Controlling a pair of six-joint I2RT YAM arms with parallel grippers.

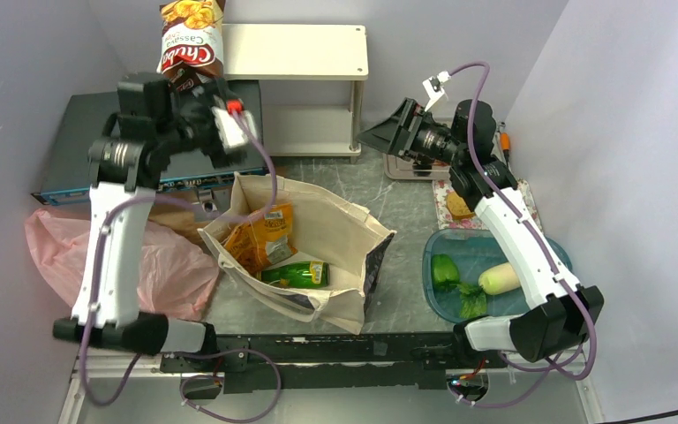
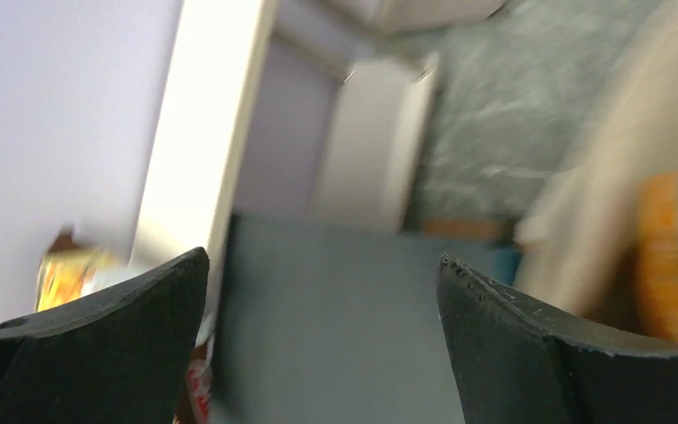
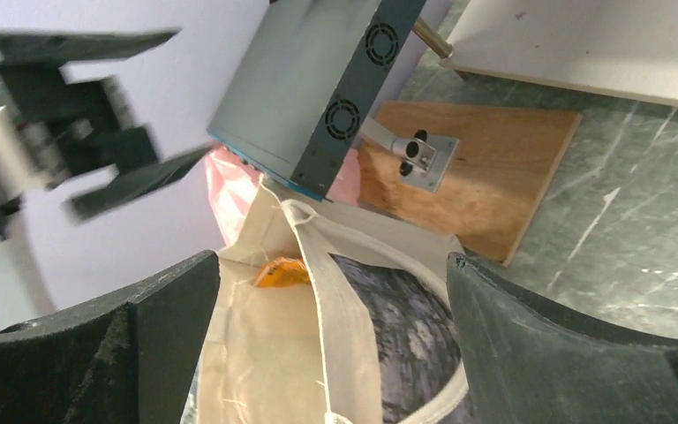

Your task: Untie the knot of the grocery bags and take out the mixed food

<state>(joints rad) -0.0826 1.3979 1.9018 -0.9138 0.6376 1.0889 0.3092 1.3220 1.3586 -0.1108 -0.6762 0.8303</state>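
From above, we are holding our left gripper [image 1: 185, 86] high and spread wide just beside the brown-red chip bag [image 1: 192, 35], while orange chip bags [image 1: 265, 237] and the green bottle [image 1: 298, 275] are sitting in the tote [image 1: 335, 230] and the pink bag [image 1: 141, 261] is lying slack, its knot unseen. Our left wrist is showing nothing between its jaws, so we are judging that bag unheld. Our right wrist is showing the right gripper [image 3: 331, 283] gaping toward the tote's mouth, probably lining up the next pick.

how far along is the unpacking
Done: the pink plastic bag lies slack, and green pepper, greens and white radish sit in the blue tray. In hand: nothing; the brown-red chip bag is up by the open left gripper. Left: orange chip bag and green bottle in the tote.
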